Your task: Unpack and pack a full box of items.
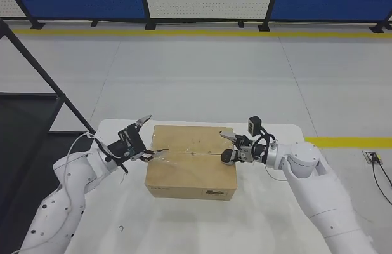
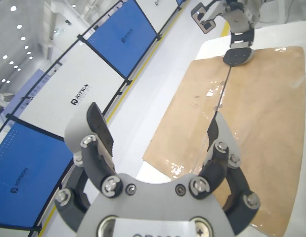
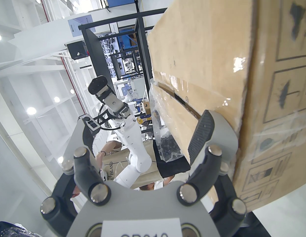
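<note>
Top view: the closed brown cardboard box (image 1: pixel 191 162) sits near the middle of the white table (image 1: pixel 266 209), long axis running left to right, its taped centre seam (image 1: pixel 193 152) along that axis and the printed side facing the robot. The left gripper (image 1: pixel 151 135) is spread wide at the seam's left end, 1 fingertip on the lid; the right gripper (image 1: pixel 226 145) is likewise released at the right end, 1 pad against the top edge.
</note>
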